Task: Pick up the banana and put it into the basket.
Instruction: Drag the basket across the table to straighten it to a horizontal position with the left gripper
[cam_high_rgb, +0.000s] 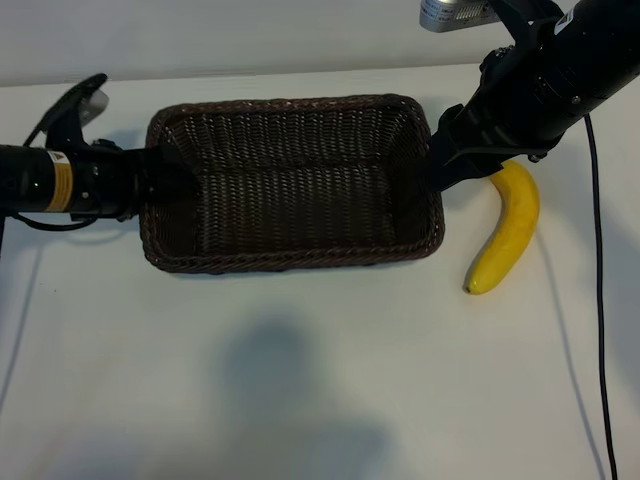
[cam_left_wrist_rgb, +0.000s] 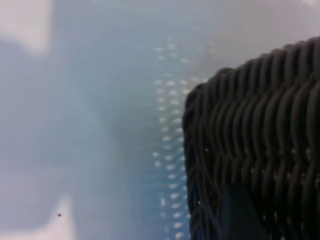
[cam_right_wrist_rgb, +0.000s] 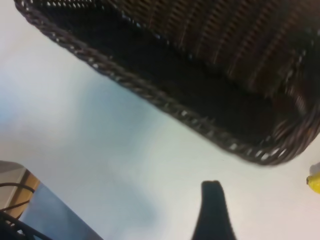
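The near part of the white table (cam_high_rgb: 300, 390) carries only a soft shadow. Just beyond it, at the right, the banana (cam_high_rgb: 505, 228) lies flat on the table outside the basket (cam_high_rgb: 290, 262), close beside its right end wall but not touching it as far as can be seen, with 1 tip pointing near and the other tucked under the right arm. The basket sits at centre and holds nothing; the task's main step is not yet done. The right gripper (cam_high_rgb: 450, 165) hangs at the basket's far right corner, above the banana's far end; its fingers are hidden in the exterior view and only 1 dark finger (cam_right_wrist_rgb: 212, 210) shows in the wrist view, with nothing visibly between the jaws, so I judge it open and empty. The left gripper (cam_high_rgb: 165, 175) is at the basket's left end wall; whether it grips the rim or has let go, I cannot tell. To do the pick well, the right gripper should shift clear of the rim, line its jaws across the banana's middle, descend straight, close gently, then lift above the rim before crossing left.
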